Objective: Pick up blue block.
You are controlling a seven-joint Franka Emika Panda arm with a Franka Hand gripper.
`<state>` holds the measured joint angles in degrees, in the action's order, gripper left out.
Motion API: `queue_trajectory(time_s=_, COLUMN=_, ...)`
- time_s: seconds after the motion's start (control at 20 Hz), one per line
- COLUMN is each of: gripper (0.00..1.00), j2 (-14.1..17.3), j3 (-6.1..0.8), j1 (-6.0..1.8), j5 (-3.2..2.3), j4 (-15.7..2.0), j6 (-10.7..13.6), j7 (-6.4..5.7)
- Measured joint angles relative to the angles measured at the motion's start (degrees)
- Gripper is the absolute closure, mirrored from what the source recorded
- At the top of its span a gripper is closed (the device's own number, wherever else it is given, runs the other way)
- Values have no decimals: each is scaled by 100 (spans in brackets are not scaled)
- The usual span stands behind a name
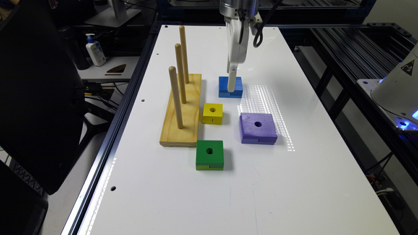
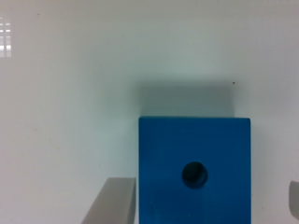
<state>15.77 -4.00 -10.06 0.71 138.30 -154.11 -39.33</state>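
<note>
Hanging down from the top centre of the exterior view, the gripper (image 1: 231, 85) reaches the blue block (image 1: 237, 85), which sits on the white table (image 1: 294, 182) just above the yellow block (image 1: 212, 113) and up-left of the purple block (image 1: 258, 128). In the wrist view, the blue block (image 2: 194, 154) lies between spread fingers (image 2: 114, 201), neither touching it.

Robotics laboratory: white desk (image 1: 228, 195) drilled with mounting holes, framed by black aluminium extrusion rails (image 1: 356, 52); monitor stand (image 1: 112, 14), loose cables and sanitiser bottle (image 1: 95, 50) alongside.
</note>
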Motion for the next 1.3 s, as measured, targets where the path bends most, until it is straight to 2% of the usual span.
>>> queue_trajectory(time_s=0.55, gripper=0, j2=117, j3=0, j1=-3, j5=-3, j4=-4, j6=-96, j7=0)
queue_trajectory(time_s=0.85, gripper=0, j2=402, j3=2, j1=-4, j5=-11, j4=-10, j6=-412, j7=1)
queue_trajectory(time_s=1.1, gripper=0, j2=407, j3=3, j1=-5, j5=-12, j4=-21, j6=-420, j7=1)
queue_trajectory(time_s=1.3, gripper=0, j2=441, j3=2, j1=-4, j5=-12, j4=-96, j6=-421, j7=1)
